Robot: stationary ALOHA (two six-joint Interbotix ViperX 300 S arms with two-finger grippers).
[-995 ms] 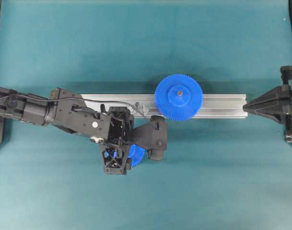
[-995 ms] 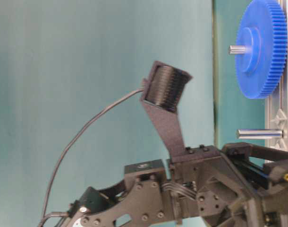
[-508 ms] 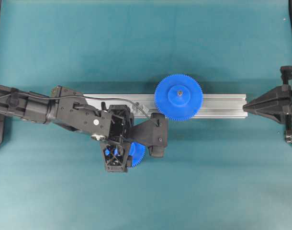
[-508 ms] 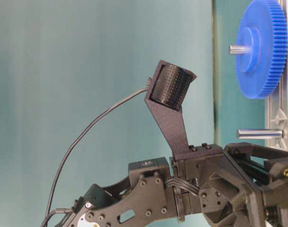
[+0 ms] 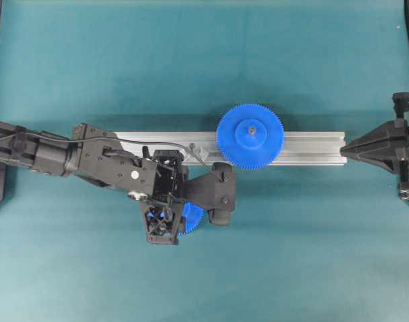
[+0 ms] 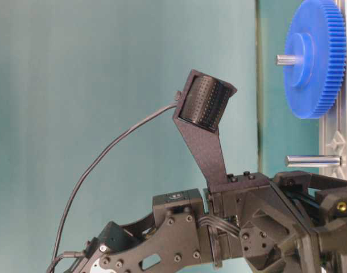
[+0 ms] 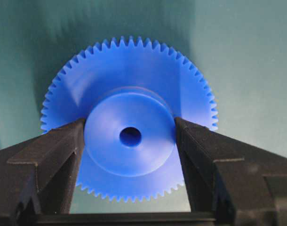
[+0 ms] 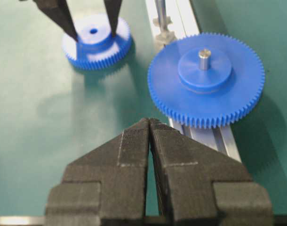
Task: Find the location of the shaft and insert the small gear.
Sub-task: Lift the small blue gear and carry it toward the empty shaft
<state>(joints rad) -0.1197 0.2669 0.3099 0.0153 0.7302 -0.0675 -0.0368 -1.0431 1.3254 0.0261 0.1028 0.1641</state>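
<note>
Two fingers (image 7: 54,160) of the left gripper (image 7: 129,162) bracket the small gear's (image 7: 129,136) hub, apparently touching, so grasping is the step in hand. Next: lift and carry it to the shaft (image 6: 313,161). The right gripper (image 8: 149,141) sits pressed together, idle.

Light: even and bright from above, with no harsh glare on the teal mat (image 5: 291,255).
Shadows: soft dark patch fell lower right of the large gear (image 8: 205,77).
Focus: right gripper (image 8: 149,129) was blurred in the lower frame.
Left wrist view: upper left corner was darker.
</note>
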